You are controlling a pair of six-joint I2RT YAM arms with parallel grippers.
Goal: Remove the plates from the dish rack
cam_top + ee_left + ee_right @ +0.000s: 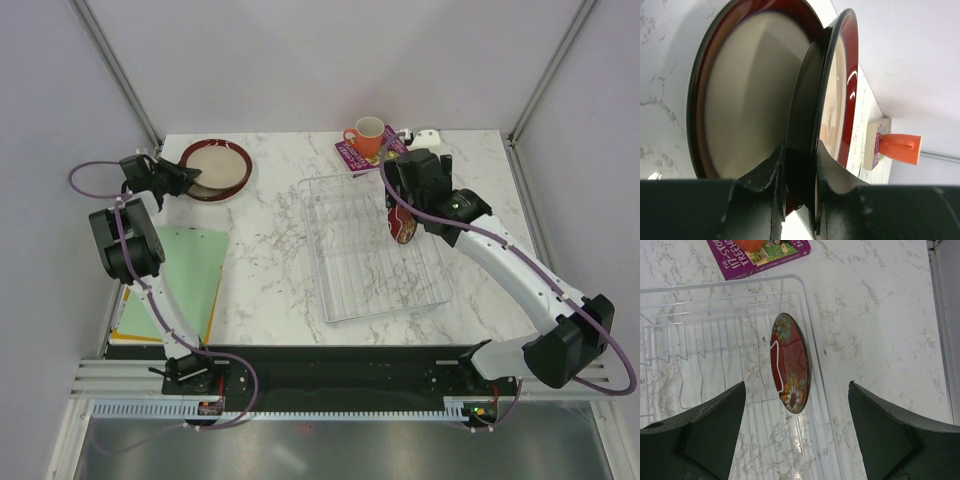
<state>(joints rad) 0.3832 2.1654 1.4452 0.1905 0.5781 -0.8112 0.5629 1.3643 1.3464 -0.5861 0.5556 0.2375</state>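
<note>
dish rack [340, 290] sits on the right of the table, with one flowered plate [790, 362] upright in its ribs by the right wall. right gripper [796, 390] hangs over it, fingers spread wide and holding nothing. closing off-centre could tip the plate flat or drag the rack. farther left, left gripper [799, 157] is clamped on the rim of a red plate [837, 90] tilted over a second plate [740, 95] lying flat; let go too high, both might chip. marbled tabletop [260, 260], green mat [185, 270] nearest, mug [366, 135] on a book [350, 155] at the back, plain pale walls.
</note>
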